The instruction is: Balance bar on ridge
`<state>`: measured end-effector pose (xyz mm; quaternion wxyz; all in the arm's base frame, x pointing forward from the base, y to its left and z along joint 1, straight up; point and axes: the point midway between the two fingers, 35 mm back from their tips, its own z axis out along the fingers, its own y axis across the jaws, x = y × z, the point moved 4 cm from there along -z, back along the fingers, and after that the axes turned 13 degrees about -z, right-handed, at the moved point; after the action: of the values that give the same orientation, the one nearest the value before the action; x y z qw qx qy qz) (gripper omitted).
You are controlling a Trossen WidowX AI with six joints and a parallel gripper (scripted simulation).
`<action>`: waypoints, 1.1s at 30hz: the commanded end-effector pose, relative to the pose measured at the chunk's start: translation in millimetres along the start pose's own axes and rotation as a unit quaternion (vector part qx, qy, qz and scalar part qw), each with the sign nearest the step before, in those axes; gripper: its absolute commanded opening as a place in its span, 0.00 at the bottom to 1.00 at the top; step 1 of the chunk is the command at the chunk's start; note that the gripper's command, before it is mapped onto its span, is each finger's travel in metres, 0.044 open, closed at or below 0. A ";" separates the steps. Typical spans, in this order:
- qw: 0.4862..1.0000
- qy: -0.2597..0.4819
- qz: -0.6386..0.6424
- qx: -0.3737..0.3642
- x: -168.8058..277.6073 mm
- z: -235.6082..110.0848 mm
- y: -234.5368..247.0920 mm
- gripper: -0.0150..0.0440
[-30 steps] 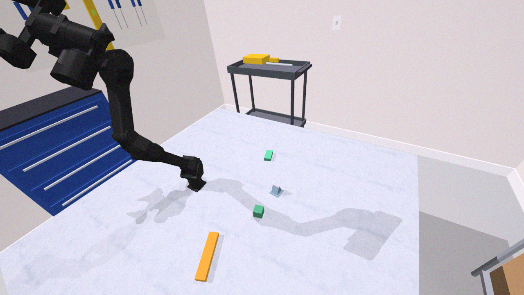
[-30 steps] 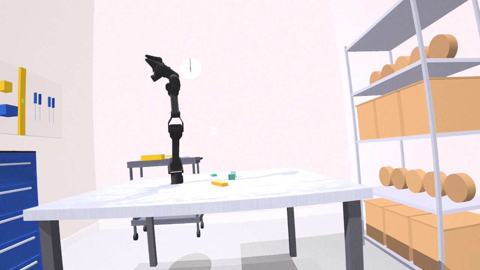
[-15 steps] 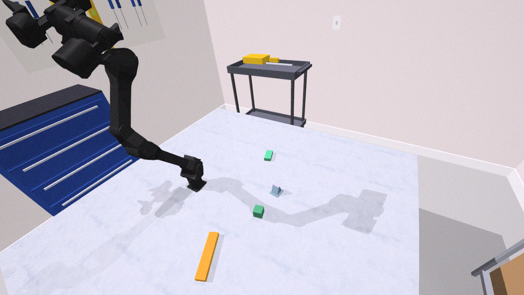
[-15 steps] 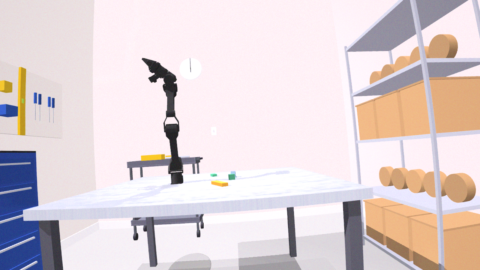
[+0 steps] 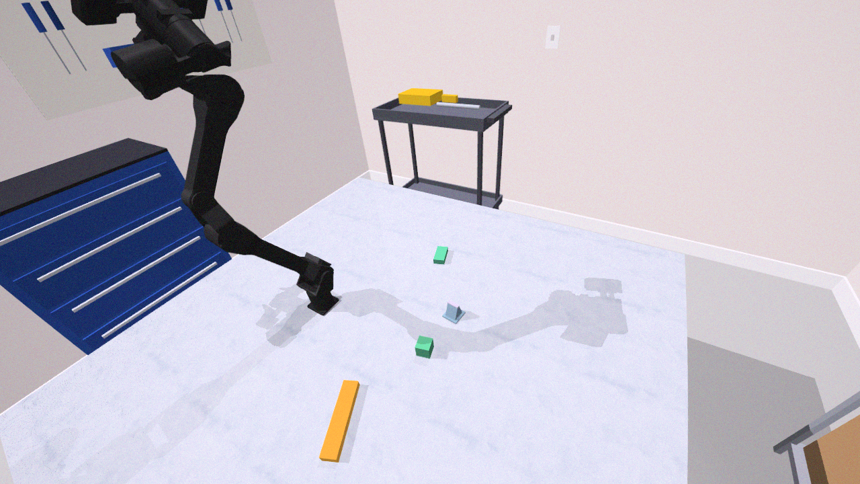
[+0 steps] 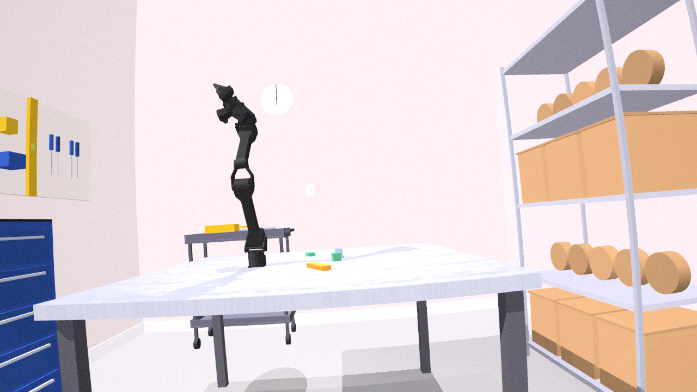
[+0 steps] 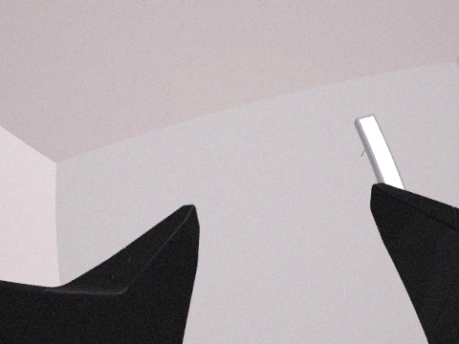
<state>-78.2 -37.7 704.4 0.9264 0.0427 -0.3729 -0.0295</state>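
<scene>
The orange bar point(image 5: 339, 420) point(image 6: 318, 265) lies flat on the white table point(image 5: 541, 397) point(image 6: 390, 277) near its front. The ridge point(image 5: 453, 312) point(image 6: 338, 251), a small blue-grey wedge, stands near the table's middle, apart from the bar. My gripper point(image 6: 221, 87) point(image 7: 287, 206) is raised high above the arm's base and far from both. It points up at the wall and ceiling. Its fingers stand open with nothing between them. In the top view the fingers are out of frame at the top left.
Two green blocks point(image 5: 441, 254) point(image 5: 424, 346) sit on either side of the ridge. A dark cart point(image 5: 441, 114) point(image 6: 233, 237) with a yellow box stands behind the table. A blue drawer cabinet point(image 5: 90, 228) is on the left, and a shelf rack point(image 6: 609, 195) with boxes is on the right.
</scene>
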 end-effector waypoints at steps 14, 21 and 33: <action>0.973 0.086 0.105 -0.188 11.7 -29.8 112.0 0.79; 0.945 0.136 0.145 -0.259 21.8 -55.5 152.2 0.79; 0.869 0.257 0.203 -0.371 46.4 -122.3 210.2 0.79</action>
<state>24.4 158.3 679.2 0.9299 -0.3441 -0.1268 0.0287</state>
